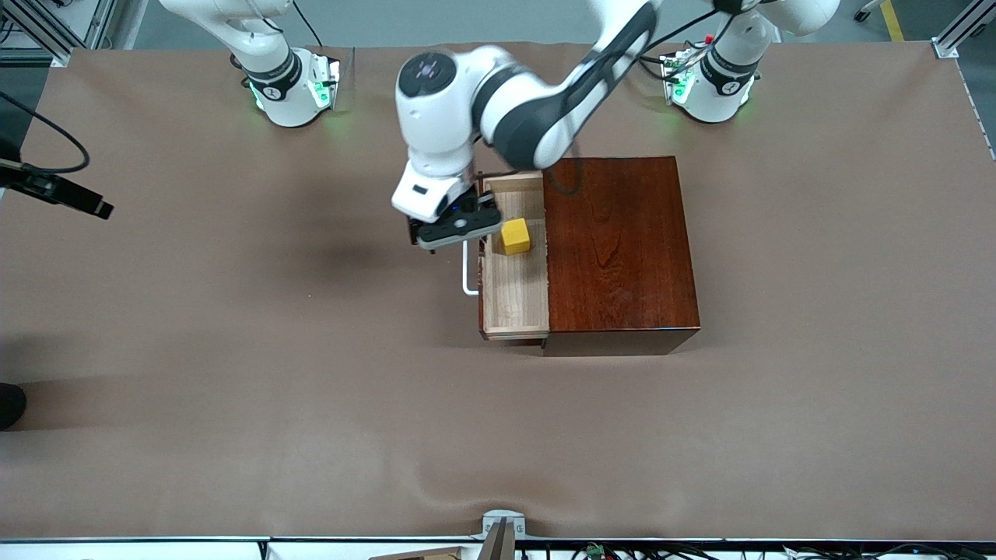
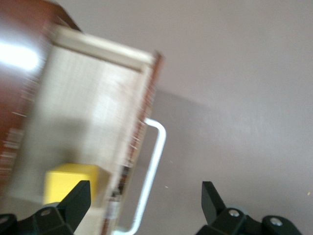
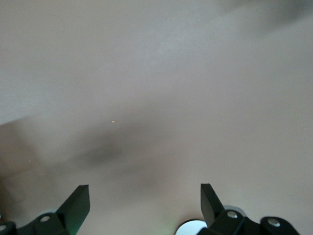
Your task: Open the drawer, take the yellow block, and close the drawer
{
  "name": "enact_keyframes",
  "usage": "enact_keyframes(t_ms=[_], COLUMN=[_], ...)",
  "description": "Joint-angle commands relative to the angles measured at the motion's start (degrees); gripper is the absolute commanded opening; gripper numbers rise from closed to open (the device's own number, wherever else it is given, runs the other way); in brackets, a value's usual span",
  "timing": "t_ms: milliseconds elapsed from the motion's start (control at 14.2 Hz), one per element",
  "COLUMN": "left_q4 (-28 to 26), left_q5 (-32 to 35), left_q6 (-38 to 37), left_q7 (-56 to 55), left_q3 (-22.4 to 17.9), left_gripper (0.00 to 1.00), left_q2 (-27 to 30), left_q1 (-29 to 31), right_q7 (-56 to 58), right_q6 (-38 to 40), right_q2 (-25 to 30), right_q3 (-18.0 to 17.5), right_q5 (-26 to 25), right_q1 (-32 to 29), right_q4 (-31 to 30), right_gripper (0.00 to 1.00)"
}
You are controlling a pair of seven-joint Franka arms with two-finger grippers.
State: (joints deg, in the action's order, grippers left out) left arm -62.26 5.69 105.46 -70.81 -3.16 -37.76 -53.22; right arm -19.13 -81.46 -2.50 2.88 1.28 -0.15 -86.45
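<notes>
The drawer point(image 1: 513, 288) of pale wood stands pulled out of the dark reddish-brown box point(image 1: 618, 249) toward the right arm's end of the table. The yellow block point(image 1: 515, 236) lies in it on the tray floor. My left gripper point(image 1: 459, 233) hovers open over the white handle point(image 1: 468, 276) and the drawer's front wall. In the left wrist view, the handle point(image 2: 154, 161) runs between the spread fingers point(image 2: 78, 200), and the block point(image 2: 68, 183) sits beside one finger. My right gripper point(image 3: 145, 200) is open over bare brown table, holding nothing, and is at the left edge of the front view.
The right arm point(image 1: 268, 62) is raised high over the table. Its black gripper with a cable juts in at the right arm's end of the table. A grey mount point(image 1: 502, 529) sits at the table edge nearest the front camera.
</notes>
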Motion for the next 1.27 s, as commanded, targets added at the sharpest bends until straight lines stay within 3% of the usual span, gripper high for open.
enact_keyframes(t_ms=[0, 211, 564, 1057, 1198], left_q4=[-2.3, -2.5, -2.8, -7.1, -9.7], left_q5=[0.0, 0.6, -1.4, -3.3, -3.9], left_q6=[-8.8, -13.1, -17.9, -19.5, -19.8], left_q7=[2.7, 6.6, 26.5, 48.9, 56.9], left_q3=[0.3, 0.3, 0.8, 0.8, 0.9], left_gripper=[1.0, 1.0, 1.0, 1.0, 1.0], left_q2=[8.3, 12.9, 17.4, 22.7, 24.6], left_q1=[5.3, 12.4, 24.2, 37.9, 41.3], right_q7=[-11.8, -20.9, -45.9, -49.8, -54.8], right_q6=[0.1, -0.3, -2.2, -5.0, -6.0], right_q2=[-0.3, -1.6, -2.7, -6.8, -7.8], right_q3=[0.1, 0.1, 0.1, -0.1, -0.1], right_q5=[3.4, 5.1, 5.1, 8.9, 8.8], right_q1=[3.4, 6.7, 15.2, 17.8, 21.3], right_q4=[-1.2, -1.3, -0.7, -0.6, -0.7], right_gripper=[1.0, 1.0, 1.0, 1.0, 1.0])
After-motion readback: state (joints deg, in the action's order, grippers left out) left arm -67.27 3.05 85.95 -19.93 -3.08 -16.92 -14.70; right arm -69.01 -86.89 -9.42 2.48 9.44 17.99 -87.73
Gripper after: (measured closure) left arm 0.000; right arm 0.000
